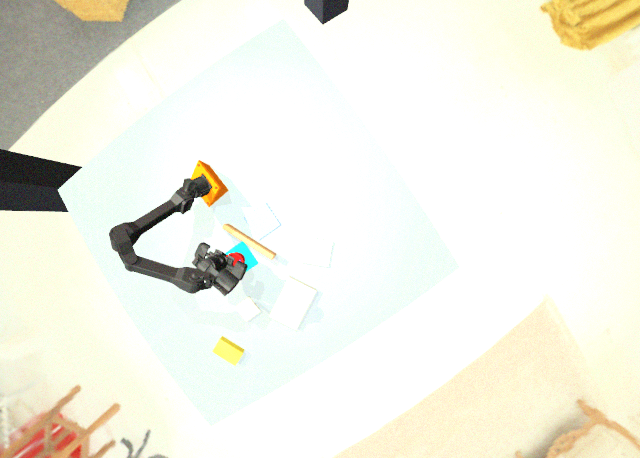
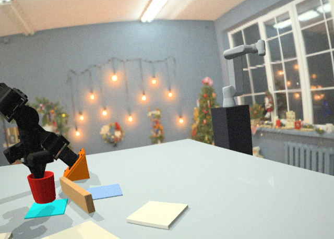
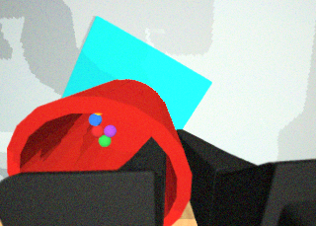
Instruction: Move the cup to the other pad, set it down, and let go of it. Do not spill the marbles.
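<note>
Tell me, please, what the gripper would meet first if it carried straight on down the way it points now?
Most likely the cyan pad. The gripper, shut on the red cup, points down at it, and the cup's base would land first; whether it already touches is unclear.
</note>
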Motion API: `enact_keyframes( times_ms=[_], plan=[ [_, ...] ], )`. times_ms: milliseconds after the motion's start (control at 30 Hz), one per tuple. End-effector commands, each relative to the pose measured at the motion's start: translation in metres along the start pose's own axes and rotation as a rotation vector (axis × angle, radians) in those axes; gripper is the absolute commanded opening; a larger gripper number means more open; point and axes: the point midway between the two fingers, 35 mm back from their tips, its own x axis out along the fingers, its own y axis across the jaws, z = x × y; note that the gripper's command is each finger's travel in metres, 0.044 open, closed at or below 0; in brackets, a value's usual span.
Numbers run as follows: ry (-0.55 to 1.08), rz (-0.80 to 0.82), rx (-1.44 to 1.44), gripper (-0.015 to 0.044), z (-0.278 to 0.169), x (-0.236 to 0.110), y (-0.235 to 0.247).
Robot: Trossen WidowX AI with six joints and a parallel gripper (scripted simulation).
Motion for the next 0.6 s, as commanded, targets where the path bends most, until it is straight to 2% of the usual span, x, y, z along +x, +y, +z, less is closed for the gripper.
enact_keyframes(
  times_ms=[0, 567],
  plan=[
    [-0.003, -0.002, -0.002, 0.0, 0.001, 0.005, -0.001],
    [-0.001, -0.002, 0.0, 0.0, 0.001, 0.016, -0.002]
  ],
)
